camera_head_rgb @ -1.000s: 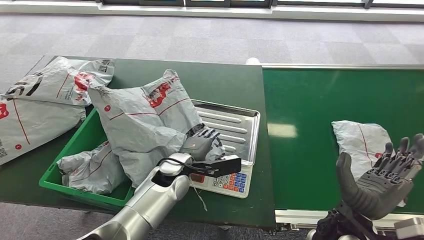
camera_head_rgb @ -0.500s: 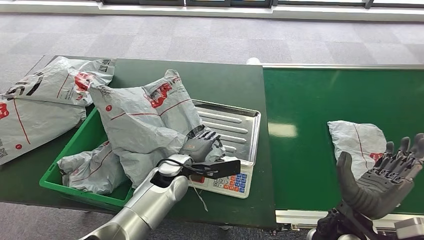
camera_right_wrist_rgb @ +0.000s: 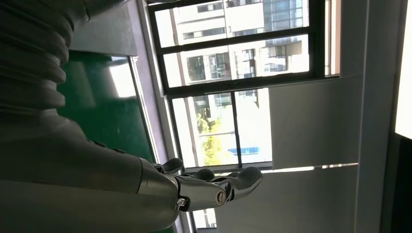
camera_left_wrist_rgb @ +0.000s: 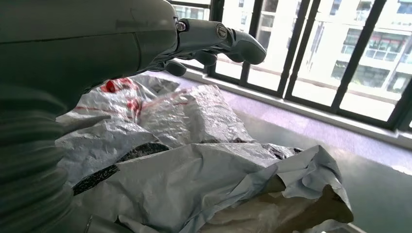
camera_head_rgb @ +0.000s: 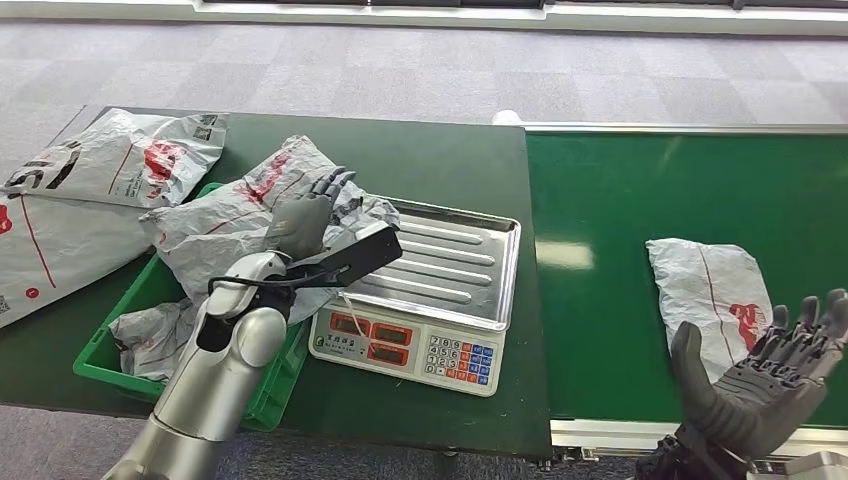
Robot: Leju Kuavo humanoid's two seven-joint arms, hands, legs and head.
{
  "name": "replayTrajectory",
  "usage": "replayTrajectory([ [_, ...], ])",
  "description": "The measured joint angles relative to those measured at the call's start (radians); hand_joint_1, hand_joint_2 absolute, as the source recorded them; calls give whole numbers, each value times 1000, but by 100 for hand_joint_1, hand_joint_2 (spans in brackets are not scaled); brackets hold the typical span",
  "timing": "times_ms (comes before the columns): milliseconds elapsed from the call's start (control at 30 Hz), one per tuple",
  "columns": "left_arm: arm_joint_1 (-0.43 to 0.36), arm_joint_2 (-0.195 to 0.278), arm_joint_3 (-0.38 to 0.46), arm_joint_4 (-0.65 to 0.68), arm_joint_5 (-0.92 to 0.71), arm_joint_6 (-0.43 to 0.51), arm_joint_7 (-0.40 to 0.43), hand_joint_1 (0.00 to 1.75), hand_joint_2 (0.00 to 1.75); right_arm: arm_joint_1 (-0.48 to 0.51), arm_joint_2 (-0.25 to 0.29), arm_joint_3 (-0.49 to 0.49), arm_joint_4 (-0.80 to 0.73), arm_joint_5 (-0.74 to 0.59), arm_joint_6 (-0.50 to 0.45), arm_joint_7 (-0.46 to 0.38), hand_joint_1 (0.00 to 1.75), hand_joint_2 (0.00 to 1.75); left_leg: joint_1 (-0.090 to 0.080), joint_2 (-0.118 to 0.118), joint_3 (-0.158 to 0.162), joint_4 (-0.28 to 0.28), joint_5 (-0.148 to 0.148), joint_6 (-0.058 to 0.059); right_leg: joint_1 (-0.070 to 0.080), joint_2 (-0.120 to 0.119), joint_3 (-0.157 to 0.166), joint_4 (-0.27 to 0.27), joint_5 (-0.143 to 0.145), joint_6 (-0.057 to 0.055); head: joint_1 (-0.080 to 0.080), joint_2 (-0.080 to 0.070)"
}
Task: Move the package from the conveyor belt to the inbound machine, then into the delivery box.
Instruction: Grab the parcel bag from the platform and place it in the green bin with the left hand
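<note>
Right robot hand (camera_head_rgb: 775, 370): nearest, fingers spread, palm up, holding nothing, just in front of the grey plastic mailer package (camera_head_rgb: 712, 288). Package lies flat on the green conveyor belt (camera_head_rgb: 640, 210), well right of the steel-tray weighing scale (camera_head_rgb: 430, 300); long axis runs near-to-far. Left robot hand (camera_head_rgb: 305, 210): fingers apart, empty, over crumpled grey mailers (camera_head_rgb: 215, 235) in the green plastic crate (camera_head_rgb: 120, 350), left of the scale.

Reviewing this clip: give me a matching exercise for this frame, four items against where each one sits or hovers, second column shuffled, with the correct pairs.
Items
1. left hand
2. right hand
3. lone package
4. scale

Places
A. on the conveyor belt
B. on the dark green table, tray bare
C. over the packages piled in the green bin
D. raised at the belt's near edge, fingers apart

Pairs: 1-C, 2-D, 3-A, 4-B
</note>
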Motion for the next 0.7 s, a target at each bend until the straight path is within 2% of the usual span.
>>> replayTrajectory([
  [167,24,42,28,-114,-5,6,6,0,175,22,0,0,-7,0,1,-1,0,175,0,0,-1,0,0,0,-1,0,-1,0,0,0,0,0],
  [400,44,64,36,-167,-30,25,21,0,175,26,0,0,-10,0,1,-2,0,175,0,0,-1,0,0,0,-2,0,-1,0,0,0,0,0],
  [533,82,81,67,-206,-83,54,38,0,175,46,-2,0,-10,1,1,-2,0,175,0,0,-1,0,0,0,-1,0,-1,0,0,0,0,0],
  [567,94,85,77,-216,-104,59,44,10,175,51,-4,0,-10,0,2,-2,0,175,0,0,-1,0,0,0,-1,0,-2,0,0,0,0,0],
  [667,131,96,108,-233,-182,61,65,140,175,63,-11,0,-10,-3,5,-2,0,175,0,0,-2,0,-1,0,-1,0,-2,0,-1,0,0,0],
  [700,142,98,119,-234,-202,58,68,175,175,66,-14,0,-10,-5,5,-2,0,175,0,0,-2,0,-1,0,-1,0,-2,0,-1,-1,0,0],
])
